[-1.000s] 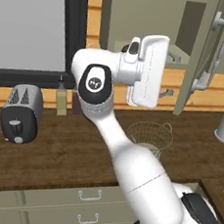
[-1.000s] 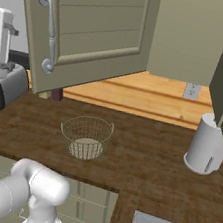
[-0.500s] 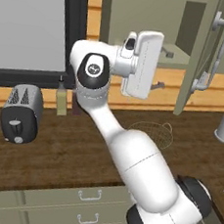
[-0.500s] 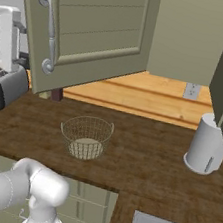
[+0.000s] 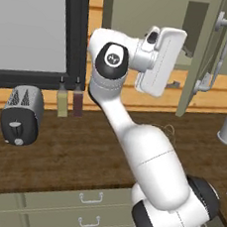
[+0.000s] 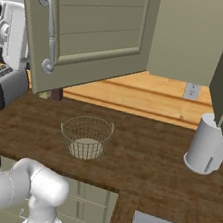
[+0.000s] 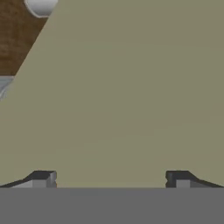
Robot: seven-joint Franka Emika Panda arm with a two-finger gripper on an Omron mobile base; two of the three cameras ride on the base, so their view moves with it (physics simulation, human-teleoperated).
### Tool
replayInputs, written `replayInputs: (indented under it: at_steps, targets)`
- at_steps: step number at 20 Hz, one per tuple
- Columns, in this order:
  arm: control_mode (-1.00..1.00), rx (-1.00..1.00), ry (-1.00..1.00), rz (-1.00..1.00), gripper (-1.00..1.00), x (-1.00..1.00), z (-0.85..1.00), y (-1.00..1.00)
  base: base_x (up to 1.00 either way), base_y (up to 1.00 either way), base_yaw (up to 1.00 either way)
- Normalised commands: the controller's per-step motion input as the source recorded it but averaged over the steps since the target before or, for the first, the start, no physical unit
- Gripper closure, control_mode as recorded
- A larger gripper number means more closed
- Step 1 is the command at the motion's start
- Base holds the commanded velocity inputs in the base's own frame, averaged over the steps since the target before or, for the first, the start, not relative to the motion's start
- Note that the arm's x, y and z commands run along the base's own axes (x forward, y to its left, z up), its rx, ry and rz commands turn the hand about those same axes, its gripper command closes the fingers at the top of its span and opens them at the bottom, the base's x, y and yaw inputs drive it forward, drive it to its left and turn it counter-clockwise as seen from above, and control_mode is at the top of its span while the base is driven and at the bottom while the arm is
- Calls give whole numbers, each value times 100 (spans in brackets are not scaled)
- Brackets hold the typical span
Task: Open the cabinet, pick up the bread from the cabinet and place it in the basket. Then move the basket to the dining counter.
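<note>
Cabinet [image 6: 101,26] door stands ajar above the worktop [image 6: 142,158]; basket [image 6: 86,137] waits below, bread unseen. Pincer [image 7: 109,179], spread wide and empty, faces the door and risks bumping it.

Open cabinet door [image 6: 90,27] blocks the way ahead; free room above basket [image 6: 86,136].

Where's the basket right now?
In the right base view, the basket sits on the dark wooden worktop, below the open cabinet door, left of the white jug.
</note>
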Motion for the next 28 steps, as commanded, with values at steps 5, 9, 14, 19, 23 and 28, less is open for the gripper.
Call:
replayInputs:
  at_steps: [5,9,14,19,23,28]
  targets:
    - [-100,2,0,11,-100,-51,0,-99,0,0,0]
    - [-100,10,0,11,-100,-32,-2,-100,0,0,0]
    - [-100,28,3,10,-100,-1,-2,-100,0,0,0]
    - [-100,32,2,4,-100,0,-4,-76,0,0,0]
    - [-100,15,0,-1,-100,1,-5,-3,0,0,0]
    - [-100,12,-1,4,-100,0,0,62,0,0,0]
